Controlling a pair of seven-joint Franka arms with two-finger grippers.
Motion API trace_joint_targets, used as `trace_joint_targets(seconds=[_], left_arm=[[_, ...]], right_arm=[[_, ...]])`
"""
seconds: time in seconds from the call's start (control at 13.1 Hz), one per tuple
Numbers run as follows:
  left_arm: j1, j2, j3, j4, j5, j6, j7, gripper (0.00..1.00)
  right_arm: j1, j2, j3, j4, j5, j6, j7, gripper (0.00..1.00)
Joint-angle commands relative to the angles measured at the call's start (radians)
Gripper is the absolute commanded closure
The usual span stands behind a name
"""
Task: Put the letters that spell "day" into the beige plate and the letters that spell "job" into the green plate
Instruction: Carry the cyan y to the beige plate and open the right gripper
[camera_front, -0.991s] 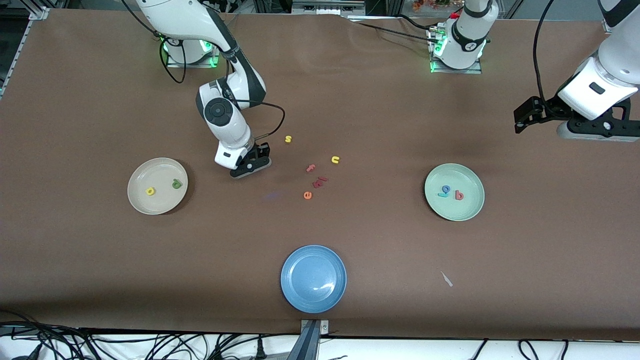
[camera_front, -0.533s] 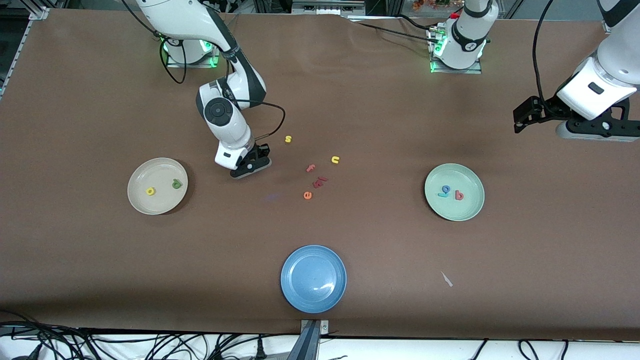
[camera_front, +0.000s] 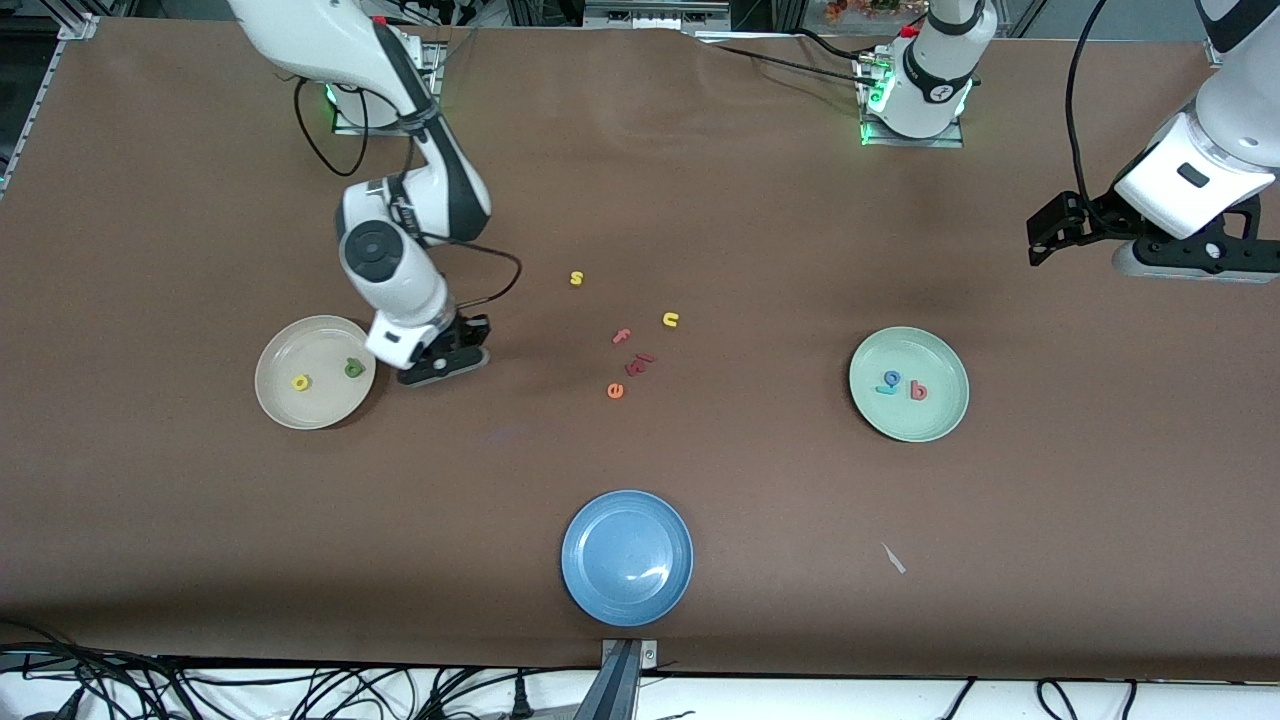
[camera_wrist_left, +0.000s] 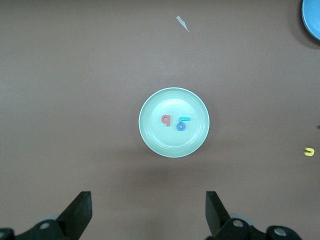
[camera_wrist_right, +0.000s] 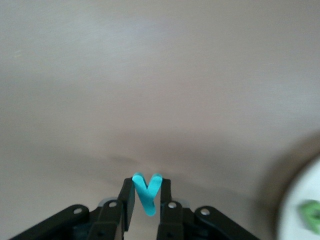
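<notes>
The right gripper (camera_wrist_right: 147, 200) had its jaws clenched on the teal y (camera_wrist_right: 147, 192), over the desk (camera_front: 200, 520) just beside the beige plate (camera_front: 290, 405), which held the green d (camera_front: 353, 369) and yellow a (camera_front: 300, 382). The loose s (camera_front: 576, 278), u (camera_front: 670, 320), f (camera_front: 622, 336) and e (camera_front: 615, 391) lay mid-desk. The left gripper (camera_wrist_left: 147, 212) waited, jaws released, above the green plate (camera_wrist_left: 150, 132) holding the b (camera_wrist_left: 166, 120), o (camera_wrist_left: 180, 126) and j (camera_wrist_left: 185, 119).

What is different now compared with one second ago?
The right gripper, shut on the teal y, moved from beside the loose letters toward the beige plate and is now beside its rim. The left gripper stays open above the green plate. Plates and other letters did not move.
</notes>
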Motion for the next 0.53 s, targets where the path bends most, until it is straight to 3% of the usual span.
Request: trace_joint_targets(seconds=[0.0, 0.23, 0.46], left_arm=[[-0.006, 0.018, 0.001, 0.037, 0.013, -0.028, 0.021, 0.0], [-0.006, 0.018, 0.001, 0.037, 0.012, -0.028, 0.021, 0.0], [-0.023, 0.018, -0.003, 0.037, 0.013, -0.028, 0.019, 0.0]], right_arm=[[0.001, -0.024, -0.089, -0.007, -0.015, -0.033, -0.033, 0.91], [-0.01, -0.013, -0.187, -0.005, -0.015, -0.037, -0.09, 0.91], [-0.102, -0.001, -0.198, 0.021, -0.01, -0.039, -0.197, 0.85]])
